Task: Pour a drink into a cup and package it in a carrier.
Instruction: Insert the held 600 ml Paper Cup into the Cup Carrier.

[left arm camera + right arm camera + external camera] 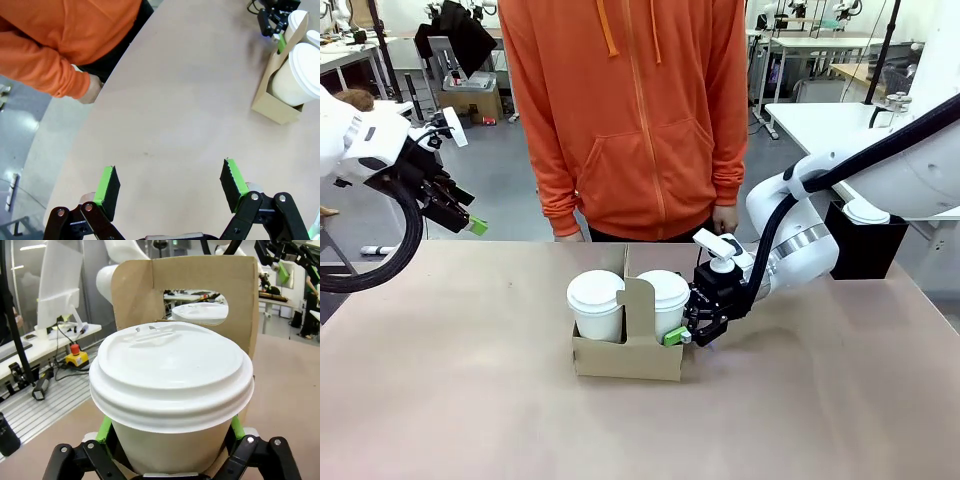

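The brown cardboard carrier (625, 357) stands mid-table with two lidded white cups in its slots. My right gripper (688, 335) reaches in from the right, low at the carrier's right side, and is open around the right-hand cup (665, 298). In the right wrist view that cup (172, 390) sits between the green pads (104, 431), with the carrier's cut-out handle (200, 275) behind it. My left gripper (470, 222) hangs open and holds nothing, high over the table's left edge; in its own view the gripper (170, 175) faces bare tabletop. The pitcher with the drink is out of view.
The second lidded cup (597, 303) fills the carrier's left slot. A person in an orange hoodie stands at the far edge, one hand (725, 218) hanging by the table. A black box (868, 248) stands at the back right. Bare tabletop (450, 380) spreads across the front and left.
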